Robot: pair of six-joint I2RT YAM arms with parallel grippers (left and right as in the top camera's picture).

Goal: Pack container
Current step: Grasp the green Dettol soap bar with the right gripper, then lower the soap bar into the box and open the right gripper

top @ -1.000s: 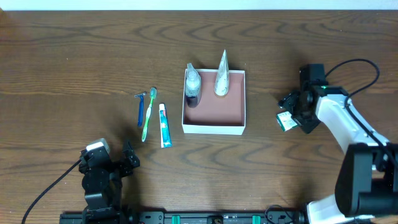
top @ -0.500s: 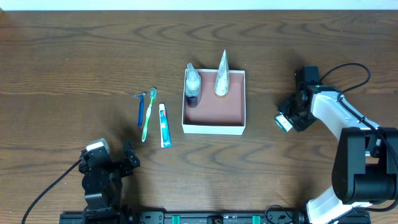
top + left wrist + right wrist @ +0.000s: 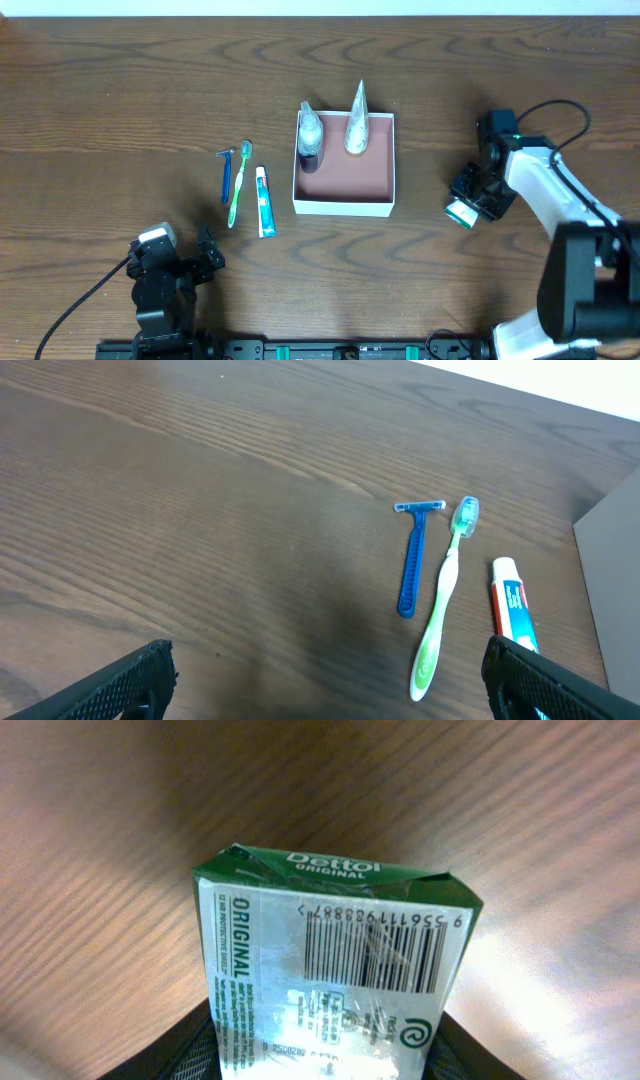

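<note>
White container [image 3: 350,180] mid-frame holds two toiletries [image 3: 311,135] so far; razor [image 3: 226,175], toothbrush [image 3: 238,187], toothpaste [image 3: 264,202] wait on worktop [image 3: 120,100] to its left, right jaws grip green packet [image 3: 330,970] at right, left jaws gape empty lower left.

Our blocky black left arm [image 3: 160,285] has a pale grey cap [image 3: 157,237] and a thin black cable [image 3: 85,298]; our right arm [image 3: 540,185] has smooth white shells, black joints, a looping black cable [image 3: 555,102].
</note>
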